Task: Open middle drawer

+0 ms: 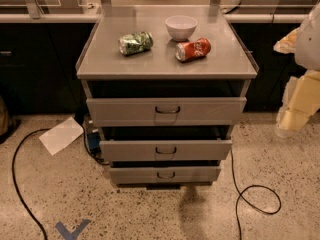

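A grey metal cabinet stands in the middle of the camera view with three stacked drawers. The middle drawer (pixel 200 150) has a medium-height front and a small dark wire handle (pixel 165 150) at its centre. It sits between the tallest top drawer (pixel 210 111) and the shortest bottom drawer (pixel 195 174). Dark gaps show above each front. My gripper (pixel 291 120) hangs with the pale arm at the right edge, to the right of the cabinet and apart from the drawers.
On the cabinet top (pixel 100 59) lie a green crushed can (pixel 135 42), a white bowl (pixel 181 27) and a red soda can (pixel 193 49). Black cables (pixel 252 189) curl on the speckled floor on both sides. A white sheet (pixel 61 135) lies at the left.
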`<state>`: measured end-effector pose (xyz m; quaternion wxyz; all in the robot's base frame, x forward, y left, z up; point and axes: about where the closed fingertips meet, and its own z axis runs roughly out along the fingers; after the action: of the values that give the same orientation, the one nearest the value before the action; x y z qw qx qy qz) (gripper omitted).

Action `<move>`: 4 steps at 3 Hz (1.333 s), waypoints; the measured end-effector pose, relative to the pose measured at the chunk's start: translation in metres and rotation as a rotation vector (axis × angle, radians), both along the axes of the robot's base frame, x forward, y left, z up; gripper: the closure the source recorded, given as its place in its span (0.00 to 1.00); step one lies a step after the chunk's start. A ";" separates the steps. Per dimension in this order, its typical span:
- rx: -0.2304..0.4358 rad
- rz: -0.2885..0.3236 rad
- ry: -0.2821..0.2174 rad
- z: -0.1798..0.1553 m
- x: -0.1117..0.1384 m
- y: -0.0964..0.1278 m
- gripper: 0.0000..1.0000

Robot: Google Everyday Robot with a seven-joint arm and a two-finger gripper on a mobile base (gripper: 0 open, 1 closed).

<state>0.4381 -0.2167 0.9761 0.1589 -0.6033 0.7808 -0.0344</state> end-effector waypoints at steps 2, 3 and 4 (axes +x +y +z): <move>0.022 0.008 -0.017 -0.003 -0.001 0.001 0.00; 0.078 0.029 -0.013 -0.024 0.000 0.003 0.00; 0.112 0.063 0.012 -0.070 0.011 0.008 0.00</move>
<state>0.4493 -0.2082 0.9066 0.1887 -0.6181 0.7629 0.0183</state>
